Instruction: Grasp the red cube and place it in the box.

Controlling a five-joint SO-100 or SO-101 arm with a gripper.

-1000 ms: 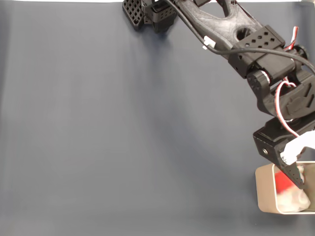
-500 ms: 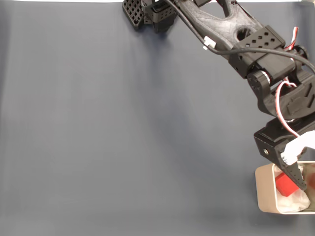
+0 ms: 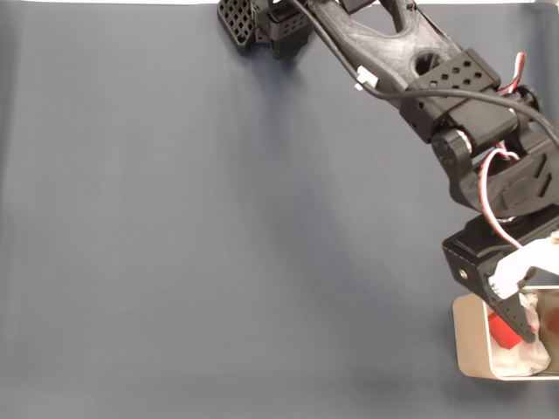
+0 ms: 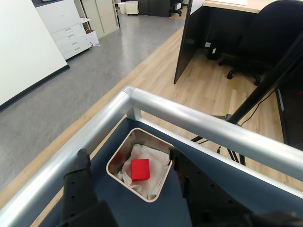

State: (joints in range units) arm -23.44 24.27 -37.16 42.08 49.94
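My gripper (image 4: 128, 158) is released, fingers spread above the box (image 4: 115, 158), lower centre of wrist view. Small bright red cube (image 4: 140, 169), matte faces, sits inside on white padding (image 4: 154, 182), touching neither finger.

In the fixed view, the gripper (image 3: 529, 325) covers part of the red cube (image 3: 500, 327) beneath it, and the box (image 3: 470, 340) runs past the right edge.
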